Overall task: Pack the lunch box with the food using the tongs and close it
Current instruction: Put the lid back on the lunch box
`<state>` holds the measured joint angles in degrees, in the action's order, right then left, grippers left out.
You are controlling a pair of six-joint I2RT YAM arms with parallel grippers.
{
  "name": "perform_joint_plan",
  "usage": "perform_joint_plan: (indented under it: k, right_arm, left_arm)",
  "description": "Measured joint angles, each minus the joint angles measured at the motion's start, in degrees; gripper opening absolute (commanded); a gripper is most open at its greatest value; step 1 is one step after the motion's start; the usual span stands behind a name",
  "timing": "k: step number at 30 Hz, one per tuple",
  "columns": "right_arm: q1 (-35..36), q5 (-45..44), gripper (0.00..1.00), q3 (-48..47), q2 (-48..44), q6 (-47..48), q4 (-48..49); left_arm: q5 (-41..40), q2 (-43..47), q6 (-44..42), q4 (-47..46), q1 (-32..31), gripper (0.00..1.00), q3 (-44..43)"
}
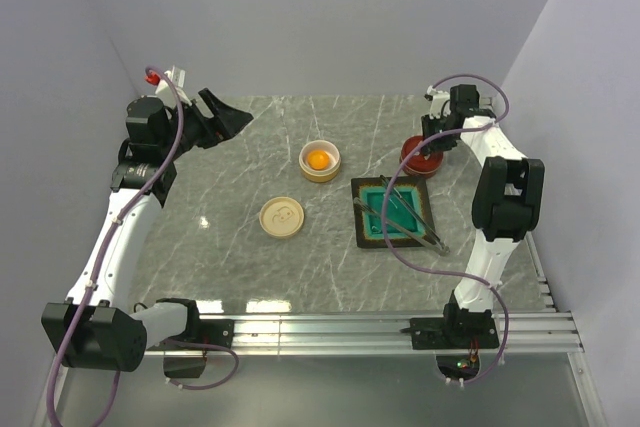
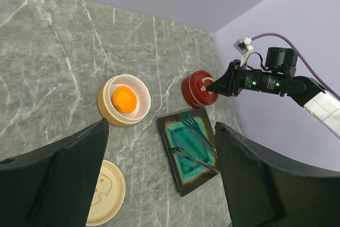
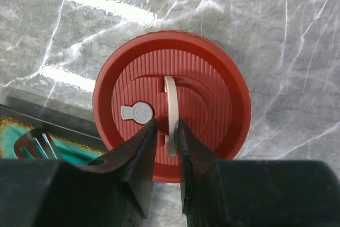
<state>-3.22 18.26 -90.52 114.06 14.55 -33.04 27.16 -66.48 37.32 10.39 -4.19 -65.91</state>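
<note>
A round orange food piece [image 1: 318, 159] lies in an open cream lunch box bowl [image 1: 305, 169] at mid table, and its cream lid [image 1: 281, 218] lies flat nearer the front. Silver tongs [image 1: 405, 215] rest on a teal tray [image 1: 362, 215]. My right gripper [image 3: 166, 126] sits over a red ribbed lid [image 3: 212, 78]. Its jaws straddle the lid's upright white handle [image 3: 170, 97], slightly apart: the right one touches it and a gap shows on the left. My left gripper [image 1: 225, 117] hangs wide open and empty above the back left corner.
The red-lidded container [image 1: 420, 155] stands just behind the tray, close to the right wall. From the left wrist, the bowl [image 2: 106, 111], the cream lid [image 2: 106, 192], the tray [image 2: 169, 158] and the tongs [image 2: 199, 158] lie below on grey marble.
</note>
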Motion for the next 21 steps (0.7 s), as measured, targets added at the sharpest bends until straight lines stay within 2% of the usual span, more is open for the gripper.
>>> perform_joint_plan:
  k: [5,6,13,14,21]
  right_arm:
    - [0.0,-0.72,0.37,-0.37,0.0,-0.2,-0.74]
    - [0.0,-0.94,0.42,-0.46,0.0,-0.17,-0.85]
    - [-0.02,-2.58,0.45,-3.32,0.0,-0.61,-1.88]
    - [-0.02,-2.71,0.52,-3.74,0.0,-0.63,-1.88]
    - [-0.15,-4.13,0.54,-5.09,0.0,-1.01,-2.27]
  left_arm:
    - [0.04,0.0,-0.07,0.0,0.0,0.87,0.0]
    - [0.04,0.0,-0.09,-0.02,0.0,0.87,0.0]
    - [0.02,0.0,-0.22,0.0,0.0,0.87,0.09]
    - [0.02,0.0,-0.22,0.0,0.0,0.87,0.11]
    - [0.02,0.0,-0.48,0.22,0.0,0.89,0.11]
